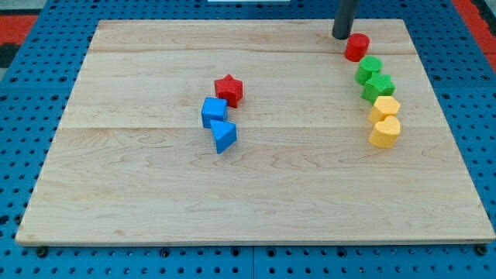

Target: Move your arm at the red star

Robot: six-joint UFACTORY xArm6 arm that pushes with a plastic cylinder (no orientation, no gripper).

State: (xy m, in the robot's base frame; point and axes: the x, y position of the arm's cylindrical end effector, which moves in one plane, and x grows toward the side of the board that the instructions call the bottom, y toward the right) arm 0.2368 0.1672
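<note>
The red star (229,89) lies on the wooden board (155,186), a little above the middle. My tip (342,36) stands near the view's top right, far to the right of the red star and just left of and above a red cylinder (356,47). A blue cube (214,112) sits just below and left of the star, touching or nearly touching it. A blue triangular block (224,136) lies right below the cube.
At the view's right, below the red cylinder, a column of blocks runs downward: a green round block (369,70), a green star-like block (379,87), a yellow hexagonal block (384,108) and a yellow heart-shaped block (385,132). Blue pegboard (23,101) surrounds the board.
</note>
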